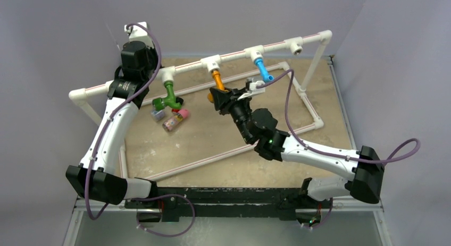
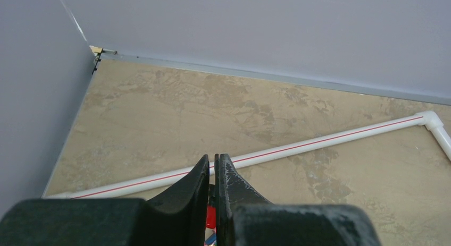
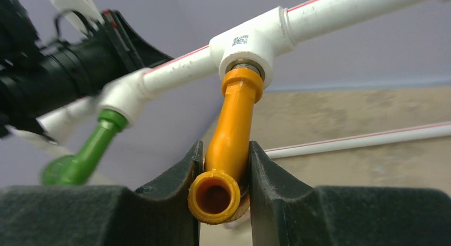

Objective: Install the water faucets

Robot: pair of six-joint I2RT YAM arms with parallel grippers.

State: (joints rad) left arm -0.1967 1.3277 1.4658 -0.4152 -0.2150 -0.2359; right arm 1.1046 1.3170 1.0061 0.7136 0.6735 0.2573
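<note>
From high behind me, the fixed camera looks down over the whole tan mottled tabletop (image 1: pixel 213 140). My left wrist camera faces obliquely down toward that tabletop's far left corner and the grey back wall (image 2: pixel 266 33). My right wrist camera looks up, very close, at the orange bent plastic faucet (image 3: pixel 230 129), which the overhead view shares.

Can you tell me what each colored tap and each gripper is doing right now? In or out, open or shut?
orange faucet: plugged into its white tee, pinched near the spout.
green faucet: plugged into its tee, hanging free.
blue faucet: plugged into its tee, hanging free.
end tee socket: empty, no faucet in it.
right gripper: shut on the orange faucet.
left gripper: shut, nothing between its tips.
</note>
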